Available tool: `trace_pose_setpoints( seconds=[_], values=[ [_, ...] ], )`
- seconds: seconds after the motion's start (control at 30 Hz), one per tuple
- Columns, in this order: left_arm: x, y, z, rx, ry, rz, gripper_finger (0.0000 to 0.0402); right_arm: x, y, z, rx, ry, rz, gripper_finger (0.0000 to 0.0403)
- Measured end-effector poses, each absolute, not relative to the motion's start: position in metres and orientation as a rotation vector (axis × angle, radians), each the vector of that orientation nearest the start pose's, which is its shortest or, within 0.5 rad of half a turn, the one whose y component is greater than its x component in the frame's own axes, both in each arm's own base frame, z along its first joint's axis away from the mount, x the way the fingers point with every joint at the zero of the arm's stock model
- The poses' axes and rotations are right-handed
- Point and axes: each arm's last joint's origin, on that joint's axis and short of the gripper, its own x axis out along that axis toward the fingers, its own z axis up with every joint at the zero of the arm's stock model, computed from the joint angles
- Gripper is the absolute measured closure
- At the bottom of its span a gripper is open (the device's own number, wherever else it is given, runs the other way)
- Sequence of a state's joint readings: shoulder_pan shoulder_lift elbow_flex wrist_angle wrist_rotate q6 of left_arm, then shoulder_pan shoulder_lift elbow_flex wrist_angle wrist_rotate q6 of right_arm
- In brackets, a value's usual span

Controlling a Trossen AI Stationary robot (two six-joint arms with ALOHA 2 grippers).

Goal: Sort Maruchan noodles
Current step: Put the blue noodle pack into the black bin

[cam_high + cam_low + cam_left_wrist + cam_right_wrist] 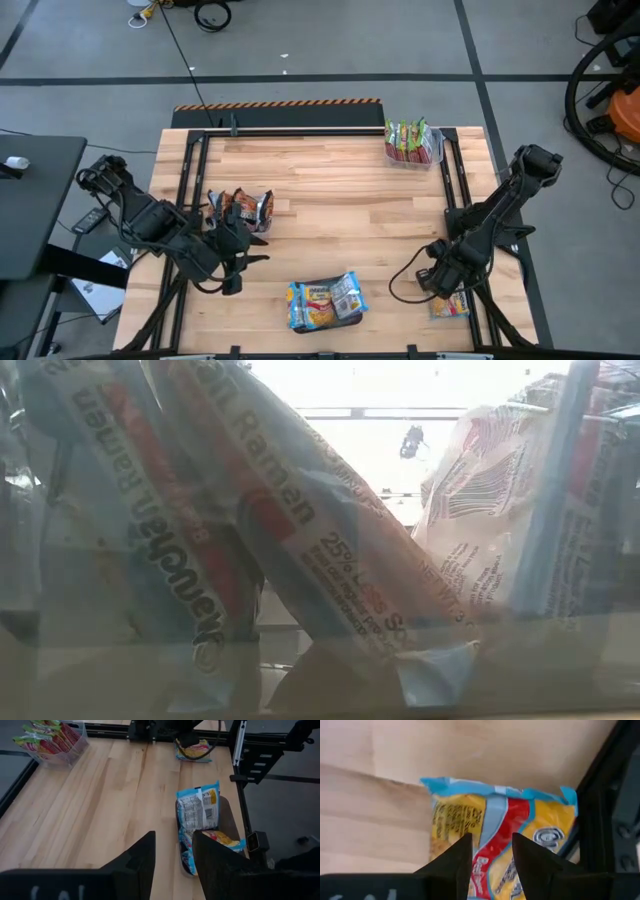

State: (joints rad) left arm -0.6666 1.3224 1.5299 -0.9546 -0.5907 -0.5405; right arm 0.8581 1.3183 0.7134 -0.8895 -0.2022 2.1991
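A yellow-orange Maruchan packet (pixel 470 815) lies flat on the wood at the table's near right corner (pixel 452 305), beside the black rail. My right gripper (pixel 491 840) points down over it, open, one finger on either side of its red stripe. My left gripper (pixel 173 837) hangs open above the table's left side (pixel 237 262), with nothing between its fingers. Blue-white packets (pixel 322 303) stand in a dark grey tray (pixel 227 815) at the near edge and fill the low view (pixel 300 530). Dark red-brown packets (pixel 245 208) sit at the left. Green packets (pixel 408 135) sit at the far right. My right gripper comes at the yellow-orange packet's middle (pixel 495 827) from above, fingers pointing down. The packet lies flat on the table. Whether the fingertips touch it I cannot tell.
A clear tub (pixel 432 150) holds the green packets at the far right corner. Black frame rails (pixel 455 200) run along the table's sides and far edge. Bare wood (pixel 340 220) lies open in the table's middle.
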Motion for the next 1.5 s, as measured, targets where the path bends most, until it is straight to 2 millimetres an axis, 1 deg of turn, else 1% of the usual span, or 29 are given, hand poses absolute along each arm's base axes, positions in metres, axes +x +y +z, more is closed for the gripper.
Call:
trace_pose_setpoints(
  seconds=[0.17, 0.27, 0.33, 0.43, 0.6, 0.67, 0.73, 0.8, 0.87, 0.93, 1.07, 1.13, 1.17, 1.23, 1.33, 1.4, 1.5],
  values=[
    [0.203, -0.146, 0.406, -0.085, 0.597, 0.074, 0.0267, 0.117, 0.145, 0.157, 1.215, 1.5, -1.009, 0.0247],
    [0.202, -0.148, 0.406, -0.099, 0.596, 0.07, 0.0267, 0.115, 0.141, 0.151, 1.253, 1.449, -1.017, 0.0247],
    [0.201, -0.149, 0.406, -0.094, 0.591, 0.074, 0.0267, 0.115, 0.14, 0.151, 1.248, 1.424, -1.021, 0.0257],
    [0.2, -0.15, 0.407, -0.086, 0.578, 0.088, 0.0267, 0.115, 0.138, 0.15, 1.235, 1.401, -1.029, 0.0291],
    [0.2, -0.15, 0.407, -0.084, 0.576, 0.093, 0.0267, 0.117, 0.139, 0.152, 1.21, 1.364, -0.992, 0.0384],
    [0.2, -0.15, 0.407, -0.085, 0.575, 0.093, 0.0267, 0.119, 0.14, 0.157, 1.169, 1.329, -0.98, 0.0393],
    [0.2, -0.15, 0.407, -0.085, 0.575, 0.093, 0.0267, 0.124, 0.143, 0.171, 1.125, 1.288, -0.959, 0.0395],
    [0.2, -0.15, 0.407, -0.084, 0.576, 0.092, 0.0267, 0.132, 0.148, 0.196, 1.084, 1.214, -0.91, 0.0397],
    [0.199, -0.151, 0.407, -0.082, 0.576, 0.085, 0.0267, 0.139, 0.151, 0.222, 1.001, 1.127, -0.869, 0.0397],
    [0.198, -0.153, 0.407, -0.076, 0.574, 0.076, 0.0267, 0.147, 0.155, 0.249, 0.909, 0.997, -0.798, 0.0398],
    [0.198, -0.153, 0.407, -0.075, 0.572, 0.073, 0.0267, 0.172, 0.168, 0.297, 0.732, 0.655, -0.562, 0.0399],
    [0.198, -0.153, 0.407, -0.071, 0.567, 0.082, 0.0267, 0.186, 0.175, 0.316, 0.619, 0.501, -0.449, 0.0399],
    [0.198, -0.153, 0.407, -0.07, 0.564, 0.087, 0.0267, 0.193, 0.179, 0.324, 0.543, 0.453, -0.394, 0.0399],
    [0.198, -0.153, 0.407, -0.074, 0.563, 0.09, 0.0267, 0.208, 0.187, 0.335, 0.385, 0.39, -0.261, 0.0398],
    [0.199, -0.153, 0.408, -0.091, 0.555, 0.091, 0.0267, 0.23, 0.196, 0.343, 0.257, 0.32, -0.092, 0.0398],
    [0.199, -0.154, 0.409, -0.102, 0.543, 0.087, 0.0267, 0.246, 0.2, 0.341, 0.212, 0.292, -0.02, 0.0398],
    [0.201, -0.155, 0.412, -0.125, 0.518, 0.08, 0.0267, 0.268, 0.204, 0.326, 0.14, 0.308, 0.025, 0.0398]
  ],
)
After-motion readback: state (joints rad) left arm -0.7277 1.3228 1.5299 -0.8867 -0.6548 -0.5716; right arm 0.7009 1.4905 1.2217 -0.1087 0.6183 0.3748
